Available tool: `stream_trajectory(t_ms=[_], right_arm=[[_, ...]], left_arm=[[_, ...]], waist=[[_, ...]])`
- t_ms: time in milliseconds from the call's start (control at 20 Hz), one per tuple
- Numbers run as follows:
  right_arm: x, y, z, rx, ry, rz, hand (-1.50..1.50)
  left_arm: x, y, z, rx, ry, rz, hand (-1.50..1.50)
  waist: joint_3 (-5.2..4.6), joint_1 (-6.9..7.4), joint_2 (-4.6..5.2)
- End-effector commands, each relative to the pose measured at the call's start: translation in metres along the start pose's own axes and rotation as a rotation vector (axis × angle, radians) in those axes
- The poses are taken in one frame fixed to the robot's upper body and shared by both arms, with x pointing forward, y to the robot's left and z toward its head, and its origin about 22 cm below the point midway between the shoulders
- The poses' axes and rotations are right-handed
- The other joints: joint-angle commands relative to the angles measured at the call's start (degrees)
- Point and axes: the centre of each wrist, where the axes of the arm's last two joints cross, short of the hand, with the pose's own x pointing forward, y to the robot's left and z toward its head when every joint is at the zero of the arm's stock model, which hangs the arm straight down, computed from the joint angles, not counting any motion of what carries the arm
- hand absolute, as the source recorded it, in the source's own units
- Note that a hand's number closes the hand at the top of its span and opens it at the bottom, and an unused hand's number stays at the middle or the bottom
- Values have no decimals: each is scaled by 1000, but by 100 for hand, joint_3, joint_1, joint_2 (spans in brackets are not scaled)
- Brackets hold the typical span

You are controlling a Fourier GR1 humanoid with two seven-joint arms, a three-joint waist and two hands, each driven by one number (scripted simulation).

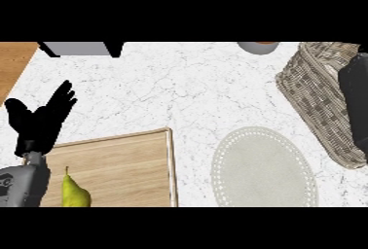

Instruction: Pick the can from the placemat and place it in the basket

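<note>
Head view, the only view.

Containers: a woven basket [313, 97] lies at the right of the white marble counter [179, 87]. Its wall is a check of pale and dark weave, and its right part runs out of the view. What it holds cannot be made out, because a dark shape [356, 107] covers its right side and is itself cut by the right edge. At the top edge sits the lower part of a small round bowl [257, 46], grey outside with a brownish tint at its top. Its contents cannot be told.

Task's thing: the can cannot be located in this view, so its look and place cannot be recorded. The placemat [264, 168] is a pale round mat with a dotted border, on the counter below and to the left of the basket, just apart from it.

Hands: the left hand [36, 124] shows at the left edge, black, fingers straight and spread upward, holding nothing. Its grey forearm [22, 187] comes up from the lower left corner. Right hand: state cannot be told. I cannot say whether the dark shape over the basket belongs to it.

Other items: a wooden board [119, 160] lies left of the placemat with its lower part cut off. A yellow-green pear [74, 193] lies on it, stem up, beside the forearm. A grey box-like object [81, 48] with dark edges is cropped at the top left.
</note>
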Motion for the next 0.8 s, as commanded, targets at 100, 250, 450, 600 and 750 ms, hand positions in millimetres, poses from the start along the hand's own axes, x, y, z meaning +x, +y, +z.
stream_trajectory(t_ms=[100,250,450,600,750], right_arm=[[1,-25,-24,-182,130,-271,-150],[-25,-26,-13,-209,208,-351,-150],[-44,-60,-15,-184,218,-376,-150],[-72,-80,5,-111,229,-381,-150],[-95,-105,12,-30,222,-327,-150]], left_arm=[[2,13,4,14,16,9,0],[-5,1,3,30,39,24,0],[-10,18,11,65,26,13,0],[-28,17,19,87,57,20,0],[-9,12,14,72,46,18,0]], waist=[[-3,-113,-66],[-3,-261,-95],[-8,-358,-145],[-9,-465,-179],[-5,-507,-185]])
